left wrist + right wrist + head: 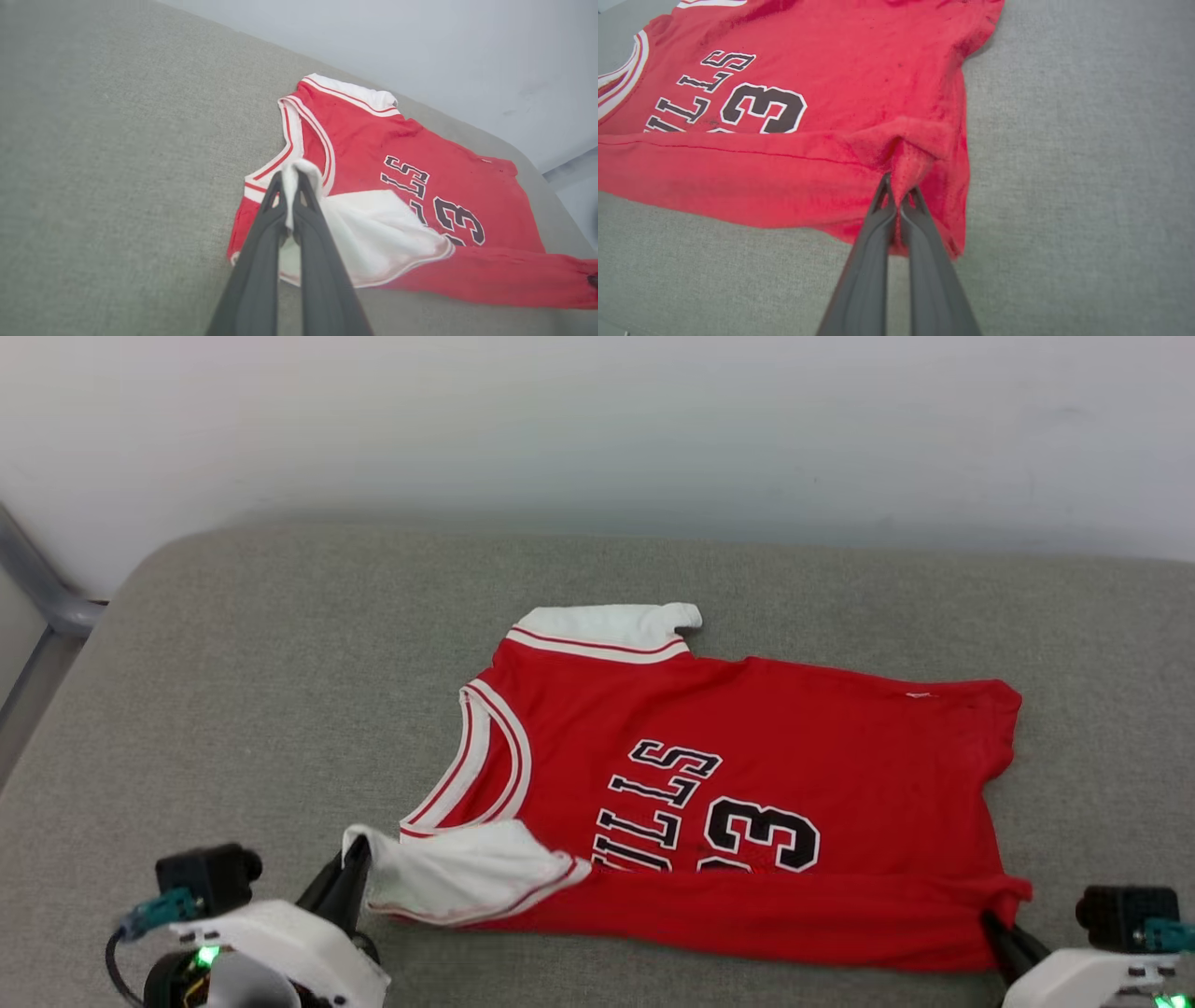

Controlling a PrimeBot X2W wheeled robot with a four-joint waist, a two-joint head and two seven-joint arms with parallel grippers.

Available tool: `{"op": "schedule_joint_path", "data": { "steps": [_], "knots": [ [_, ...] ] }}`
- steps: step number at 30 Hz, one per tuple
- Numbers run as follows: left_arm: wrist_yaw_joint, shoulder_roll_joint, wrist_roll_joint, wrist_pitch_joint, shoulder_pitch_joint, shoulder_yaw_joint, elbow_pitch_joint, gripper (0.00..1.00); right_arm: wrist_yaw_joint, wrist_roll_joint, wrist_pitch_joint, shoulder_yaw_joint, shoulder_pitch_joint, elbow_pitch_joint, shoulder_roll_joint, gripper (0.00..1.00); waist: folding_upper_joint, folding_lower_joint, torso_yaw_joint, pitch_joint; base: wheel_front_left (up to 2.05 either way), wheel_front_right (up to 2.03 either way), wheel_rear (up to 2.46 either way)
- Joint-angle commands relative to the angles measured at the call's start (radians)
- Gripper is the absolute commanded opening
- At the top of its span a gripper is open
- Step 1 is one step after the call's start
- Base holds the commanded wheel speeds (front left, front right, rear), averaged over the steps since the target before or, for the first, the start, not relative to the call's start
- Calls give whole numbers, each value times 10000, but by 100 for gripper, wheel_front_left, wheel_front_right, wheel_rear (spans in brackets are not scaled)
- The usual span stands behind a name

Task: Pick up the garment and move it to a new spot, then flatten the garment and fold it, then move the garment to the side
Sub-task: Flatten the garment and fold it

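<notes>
The garment (pixel 747 784), a red jersey with white striped sleeves and black lettering, lies sideways on the grey cushion, collar to the left. Its near long edge is folded up over the number. My left gripper (pixel 355 868) at the lower left is shut on the near white sleeve (pixel 373 233), pinching its tip between the fingers (pixel 289 186). At the lower right, my right gripper (pixel 994 924) is shut on the near hem corner of the garment (pixel 831 93), red cloth bunched between its fingers (pixel 901 196). The far sleeve (pixel 607 625) lies flat.
A grey upholstered cushion (pixel 280 691) bears the garment, with bare fabric on the left, right and far sides. A pale wall (pixel 597 429) rises behind it. A metal frame (pixel 37 588) shows at the far left edge.
</notes>
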State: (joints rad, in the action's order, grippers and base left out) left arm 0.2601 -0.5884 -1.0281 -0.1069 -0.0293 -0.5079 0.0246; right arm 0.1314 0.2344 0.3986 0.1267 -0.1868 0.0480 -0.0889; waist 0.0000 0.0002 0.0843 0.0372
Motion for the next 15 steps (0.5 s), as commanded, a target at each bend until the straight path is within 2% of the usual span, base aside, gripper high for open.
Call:
{"op": "schedule_joint_path", "data": {
  "steps": [1,9,15],
  "knots": [
    [-184,92,100,22,-527,-21,-247,0,-15,-177,59,-45,376,36,-64,0,0,-2,-101,446,0,0,0],
    [-1250,867,320,-192,-2665,-208,-2194,0,-12,-732,-30,-171,2163,-801,-133,0,0,-2,-405,1711,0,0,0],
    [-2036,1393,213,-26,-3555,-500,-3984,0,-12,-785,-320,-253,2679,-1838,-25,0,0,-2,-389,2222,0,0,0]
  ]
}}
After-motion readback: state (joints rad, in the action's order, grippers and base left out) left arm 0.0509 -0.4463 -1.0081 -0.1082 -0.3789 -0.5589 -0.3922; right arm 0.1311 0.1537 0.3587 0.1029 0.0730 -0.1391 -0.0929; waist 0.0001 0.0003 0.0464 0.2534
